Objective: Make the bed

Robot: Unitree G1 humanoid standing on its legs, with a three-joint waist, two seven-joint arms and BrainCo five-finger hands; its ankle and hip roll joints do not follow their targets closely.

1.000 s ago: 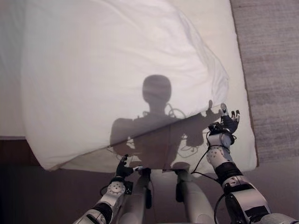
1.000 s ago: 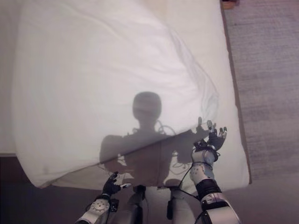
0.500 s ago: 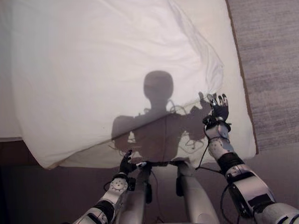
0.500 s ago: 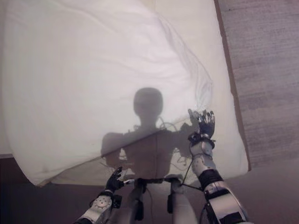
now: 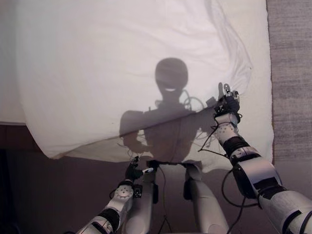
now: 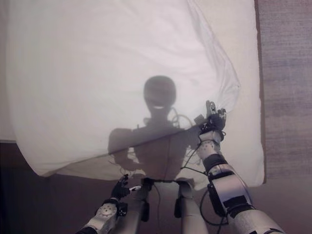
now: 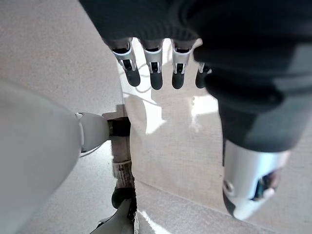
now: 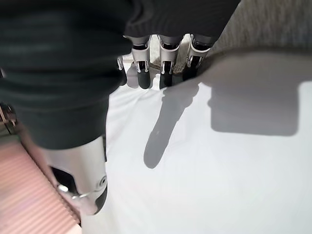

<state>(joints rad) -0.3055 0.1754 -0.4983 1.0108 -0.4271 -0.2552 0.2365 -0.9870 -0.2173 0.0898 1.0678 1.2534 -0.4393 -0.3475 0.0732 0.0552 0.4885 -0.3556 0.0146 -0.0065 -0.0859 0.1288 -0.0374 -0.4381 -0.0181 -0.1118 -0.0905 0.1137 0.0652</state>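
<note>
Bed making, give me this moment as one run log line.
task: make bed | duvet: skewed on mattress | right hand: open, raised over duvet's near edge | left hand: open, low, off bed

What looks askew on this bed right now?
The white duvet lies skewed: its near edge runs diagonally, leaving a strip of mattress bare on the robot's right. The right robot hand is over that edge.
</note>
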